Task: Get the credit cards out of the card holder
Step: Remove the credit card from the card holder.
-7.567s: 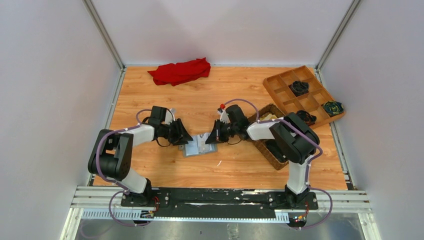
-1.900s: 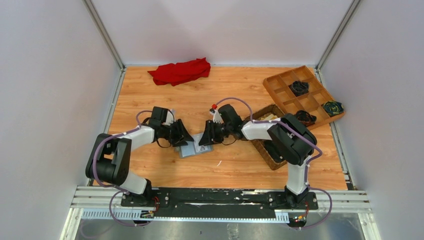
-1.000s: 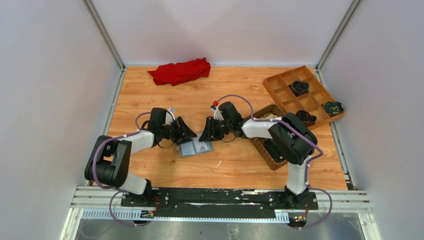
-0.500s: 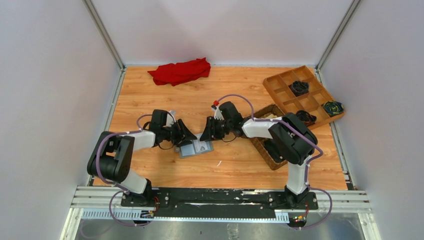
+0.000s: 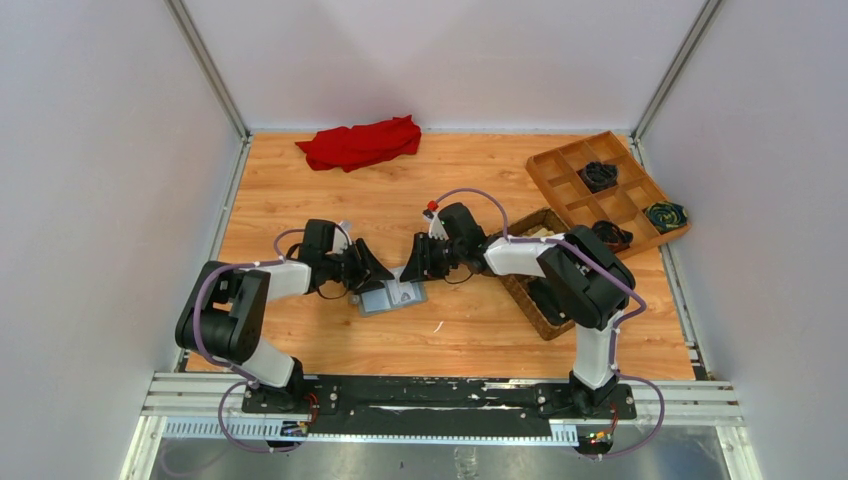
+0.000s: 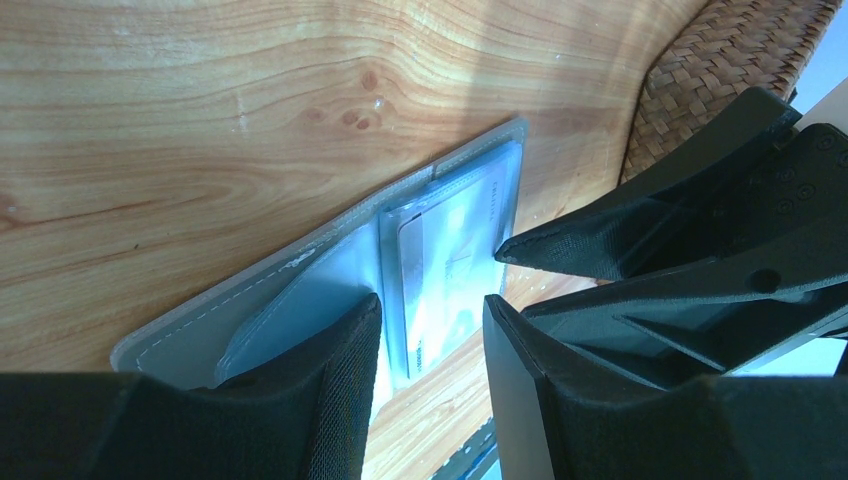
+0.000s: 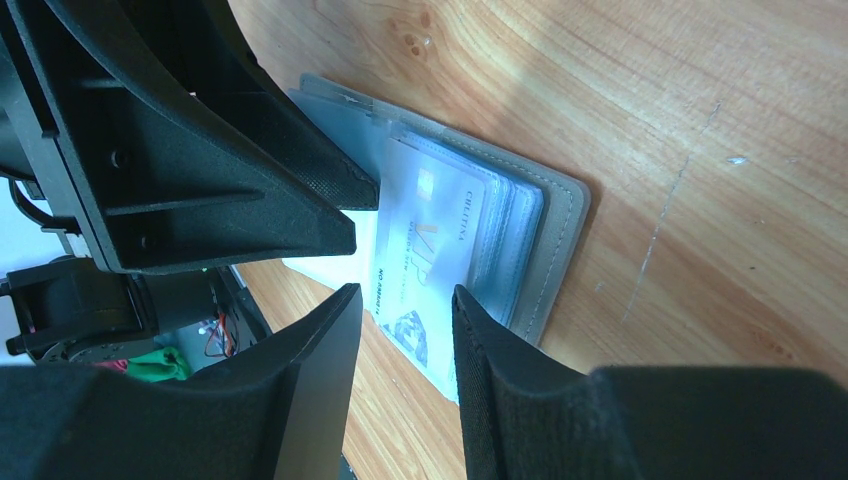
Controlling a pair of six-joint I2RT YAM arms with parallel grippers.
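Both arms have closed on the card holder [image 5: 392, 297], open on the table [image 5: 300, 190]; left gripper [image 6: 428, 310] and right gripper [image 7: 405, 300] half-open, empty, we pin one flap and slide the pale card [image 7: 425, 255] out flat.

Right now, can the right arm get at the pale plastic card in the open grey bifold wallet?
Probably yes. The open right gripper straddles the end of the pale card, which juts past the edge of the grey wallet. The left gripper crowds close but doesn't cover it.
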